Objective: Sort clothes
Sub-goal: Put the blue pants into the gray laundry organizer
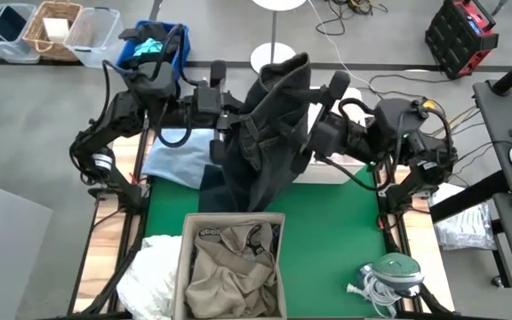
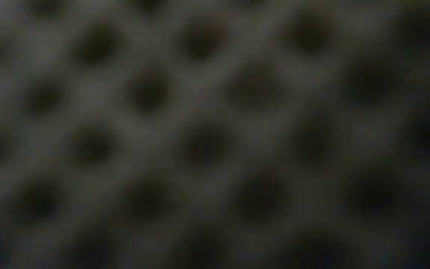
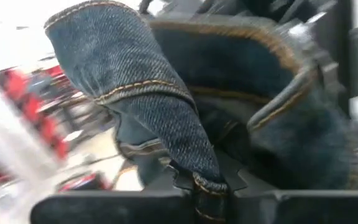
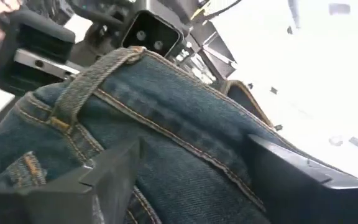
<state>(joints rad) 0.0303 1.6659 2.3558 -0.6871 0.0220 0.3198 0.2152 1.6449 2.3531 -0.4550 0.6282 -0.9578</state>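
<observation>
Dark denim jeans [image 1: 265, 133] with tan stitching hang bunched, clamped by left gripper [image 3: 207, 186].

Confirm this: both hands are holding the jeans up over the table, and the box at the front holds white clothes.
Not quite. Only the left hand holds the jeans up, and the high view shows the box holds khaki clothes; the white clothes lie beside it.

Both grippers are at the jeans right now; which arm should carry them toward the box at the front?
Probably left. The left gripper pinches the dark denim jeans by the hem; the right gripper is open around the waistband. The cardboard box lies slightly toward the left arm's side.
</observation>
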